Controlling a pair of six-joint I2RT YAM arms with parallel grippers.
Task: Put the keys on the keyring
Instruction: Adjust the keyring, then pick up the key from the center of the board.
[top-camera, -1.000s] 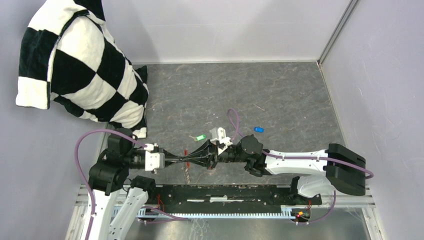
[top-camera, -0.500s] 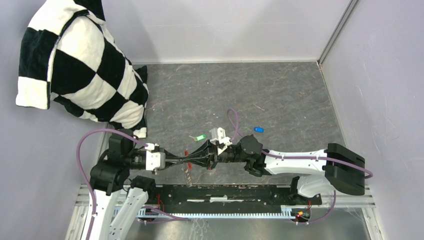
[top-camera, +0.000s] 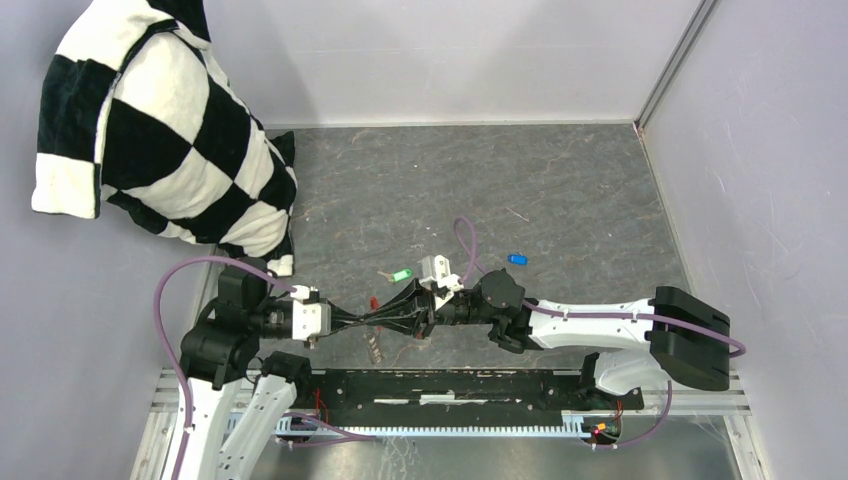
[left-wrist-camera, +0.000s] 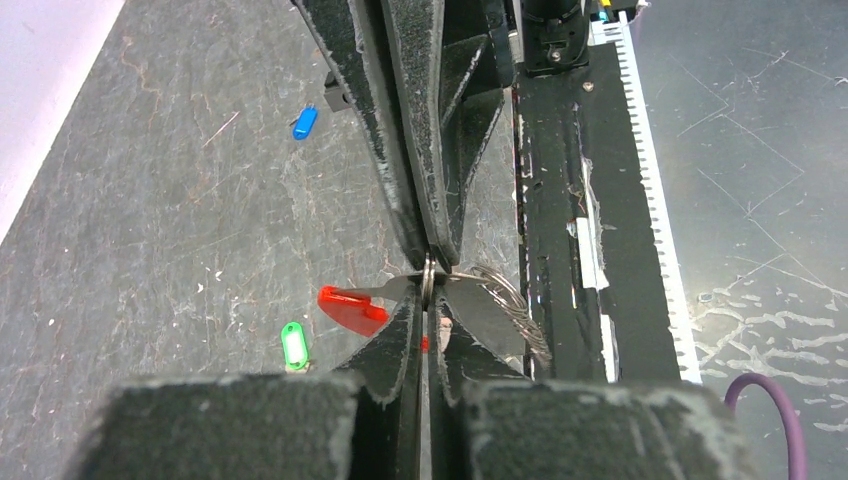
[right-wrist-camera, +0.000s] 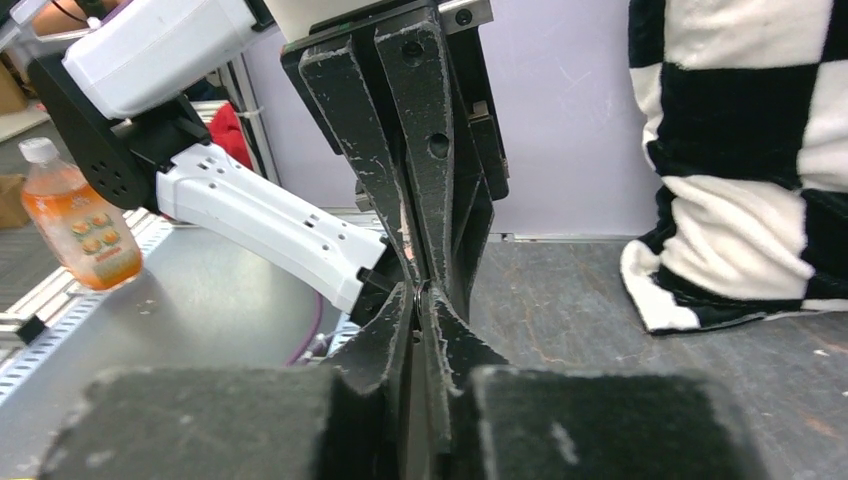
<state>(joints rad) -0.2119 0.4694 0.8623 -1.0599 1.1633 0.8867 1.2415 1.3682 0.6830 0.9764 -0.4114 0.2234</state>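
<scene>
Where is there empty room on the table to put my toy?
The far half of the table is bare, from the checkered blanket to the right wall. The near middle is crowded: the left gripper and right gripper pinch the keyring, with the green key and blue key nearby.

A dark grey, marble-veined tabletop (top-camera: 520, 170) is seen filling the middle of the top view, marked with fine pale scratches. It is enclosed by plain pale lilac-grey walls (top-camera: 450, 50) along the upper edge and on both sides, and a slim aluminium corner post (top-camera: 678, 60) is set in the upper right. A large black-and-white chequered plush cushion (top-camera: 150, 130) is propped in the upper left corner, its lower end resting on the tabletop. Along the bottom edge a brushed metal plate (top-camera: 480, 460) is laid, bordered by a black rail (top-camera: 500, 385) and a white toothed strip (top-camera: 450, 431). A clear plastic bottle of orange drink (right-wrist-camera: 85, 230) is seen at the left edge of the right wrist view. Soft, even light is cast throughout.
</scene>
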